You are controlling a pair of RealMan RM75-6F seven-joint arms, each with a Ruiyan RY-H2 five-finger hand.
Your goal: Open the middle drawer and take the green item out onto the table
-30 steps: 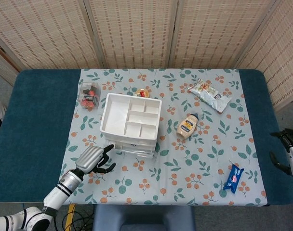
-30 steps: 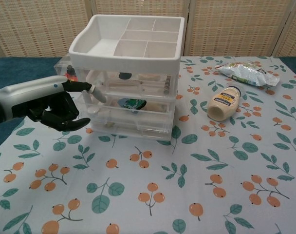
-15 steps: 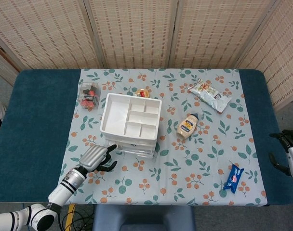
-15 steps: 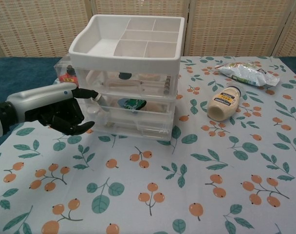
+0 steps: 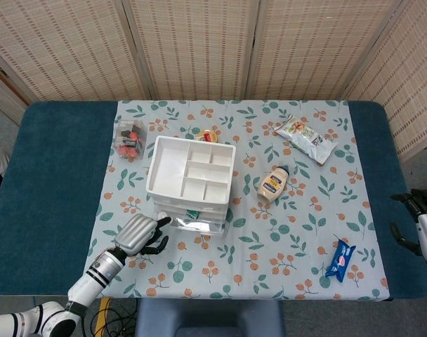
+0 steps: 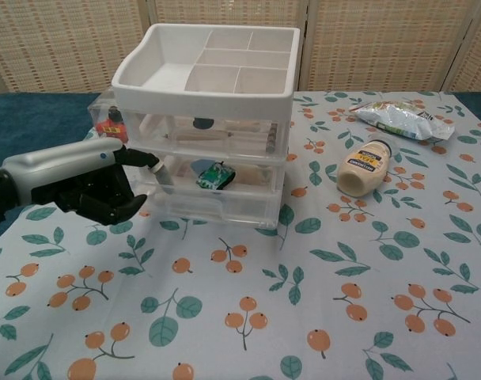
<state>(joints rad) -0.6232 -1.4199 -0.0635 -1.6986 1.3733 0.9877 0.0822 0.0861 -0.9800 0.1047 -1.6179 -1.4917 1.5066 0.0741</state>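
Looking down on a blue table (image 5: 59, 175) spread with a floral cloth (image 5: 284, 253), we see a clear plastic drawer unit (image 5: 191, 184) topped by a white divided tray (image 6: 205, 67). Our left hand (image 6: 78, 186) sits at the unit's front left corner, one finger stretched out so its tip touches the front edge of the middle drawer (image 6: 217, 186), the other fingers curled under with nothing in them. That drawer stands partly pulled out, and the green item (image 6: 211, 175) lies inside it, just behind the clear front; we cannot make out what it is. Contents of the other drawers are blurred by the plastic. Our right hand (image 5: 418, 210) is cut off at the right edge of the head view, well away from the drawers; its fingers are partly open. A mayonnaise bottle (image 5: 272, 184) lies to the right of the unit, a snack bag (image 5: 306, 138) beyond it, and a small blue packet (image 5: 340, 259) near the front right.
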